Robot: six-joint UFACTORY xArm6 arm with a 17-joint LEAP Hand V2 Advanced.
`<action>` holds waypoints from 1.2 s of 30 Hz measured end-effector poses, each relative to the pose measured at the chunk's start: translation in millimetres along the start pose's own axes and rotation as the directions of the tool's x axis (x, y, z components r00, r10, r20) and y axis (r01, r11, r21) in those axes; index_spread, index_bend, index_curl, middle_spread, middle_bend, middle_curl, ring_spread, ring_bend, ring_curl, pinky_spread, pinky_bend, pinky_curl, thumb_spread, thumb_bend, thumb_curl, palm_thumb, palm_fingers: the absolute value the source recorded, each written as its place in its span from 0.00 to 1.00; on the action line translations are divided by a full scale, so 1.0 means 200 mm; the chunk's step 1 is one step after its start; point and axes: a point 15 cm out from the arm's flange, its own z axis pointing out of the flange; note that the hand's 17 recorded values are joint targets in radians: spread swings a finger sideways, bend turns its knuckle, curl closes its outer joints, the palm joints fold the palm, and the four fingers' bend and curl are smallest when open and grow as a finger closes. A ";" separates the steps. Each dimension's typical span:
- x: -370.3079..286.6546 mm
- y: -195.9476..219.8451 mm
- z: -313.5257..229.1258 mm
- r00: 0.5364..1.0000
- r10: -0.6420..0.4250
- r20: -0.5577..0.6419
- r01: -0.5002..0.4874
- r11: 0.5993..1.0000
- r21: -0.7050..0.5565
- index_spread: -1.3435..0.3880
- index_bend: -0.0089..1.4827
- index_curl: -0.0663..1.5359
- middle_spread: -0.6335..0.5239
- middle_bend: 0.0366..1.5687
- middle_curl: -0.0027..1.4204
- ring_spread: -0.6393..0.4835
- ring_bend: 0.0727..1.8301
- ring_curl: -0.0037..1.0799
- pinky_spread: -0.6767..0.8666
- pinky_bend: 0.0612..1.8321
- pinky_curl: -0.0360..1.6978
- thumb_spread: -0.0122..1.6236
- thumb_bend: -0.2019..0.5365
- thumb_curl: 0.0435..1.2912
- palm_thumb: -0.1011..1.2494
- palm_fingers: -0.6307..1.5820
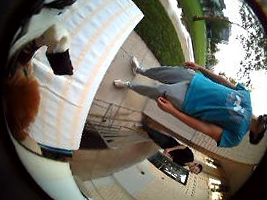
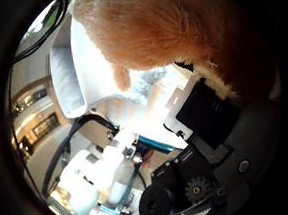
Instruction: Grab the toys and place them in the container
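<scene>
We note bright outdoor daylight. Sky glare washes out the far background behind the trees. The fluffy orange-brown plush toy (image 2: 162, 26) fills the thumb-side view, soft and unfocused. The table's striped white cloth bows strongly toward the dark circular border.

The hand (image 2: 202, 148) is built of boxy black blocks set in white brackets, with a dark grey curved shell bearing a round screw, a small toothed gear, a black knob and thin teal edging
</scene>
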 end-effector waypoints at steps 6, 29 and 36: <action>-0.50 -0.03 -0.40 0.986 -0.160 0.048 0.148 0.972 0.184 0.23 0.45 0.03 0.28 0.66 0.81 0.47 0.74 0.80 0.53 0.80 0.48 0.73 0.26 0.37 0.81 0.69; -1.23 -1.05 -0.29 0.976 -0.094 0.196 0.039 0.963 0.266 0.38 0.61 0.07 0.36 0.41 0.71 0.58 0.59 0.70 0.58 0.69 0.52 0.76 0.22 0.36 0.68 0.39; -1.22 -1.03 -0.15 0.958 -0.209 0.196 0.173 0.967 0.186 0.51 0.38 0.08 0.56 0.07 0.44 0.79 0.27 0.40 0.69 0.46 0.37 0.71 0.24 0.34 0.68 0.17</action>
